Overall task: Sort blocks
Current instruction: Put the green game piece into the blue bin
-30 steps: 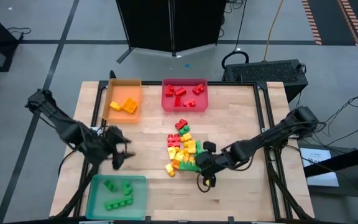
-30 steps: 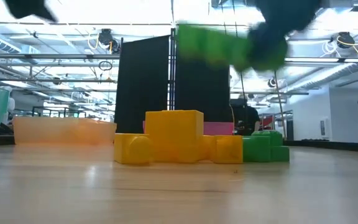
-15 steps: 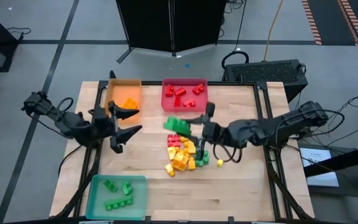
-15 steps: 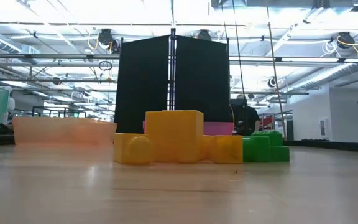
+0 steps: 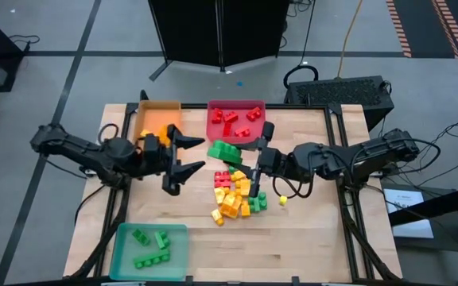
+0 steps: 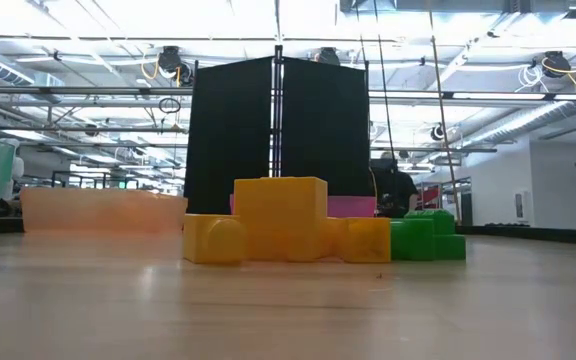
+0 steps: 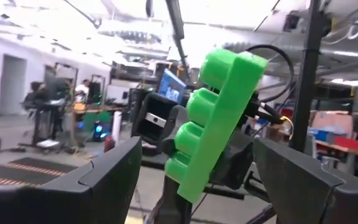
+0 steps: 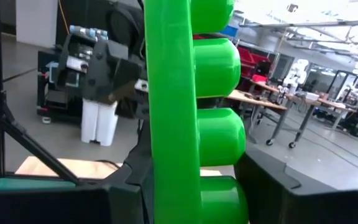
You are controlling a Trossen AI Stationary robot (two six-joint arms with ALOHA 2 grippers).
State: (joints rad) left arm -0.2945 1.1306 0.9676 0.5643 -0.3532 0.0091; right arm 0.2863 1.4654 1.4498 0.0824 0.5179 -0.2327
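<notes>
The right tool [image 5: 254, 156] is clamped on a long bright green studded plastic brick [image 5: 224, 151] and holds it in the air above the wooden table [image 5: 308, 230], just in front of the translucent red rectangular tray [image 5: 235, 104] and beside the far end of the loose pile. In the right wrist view the brick [image 8: 194, 118] stands upright between that arm's dark fingers [image 8: 272, 186], its round studs facing one side.

The left tool [image 5: 183, 157] faces it from the other side with its fingers spread wide apart, holding nothing; the brick's end lies near its opening but I cannot tell whether they touch. In the left wrist view the green brick [image 7: 219, 118] shows tilted between the two spread fingers [image 7: 101, 180], with the other arm's tool behind it.

The pile of red, yellow-orange and green studded bricks [image 5: 234, 195] lies at the table's middle, with one small yellow piece [image 5: 283, 200] just beside it. The red tray holds several red bricks [image 5: 230, 121]. The translucent orange tray [image 5: 159, 105] holds orange bricks, partly hidden by the left arm. The teal tray [image 5: 122, 254] at the near left holds green bricks [image 5: 149, 248].

In the low view, yellow bricks [image 6: 280, 222] and a green brick [image 6: 426, 236] stand on the table.
</notes>
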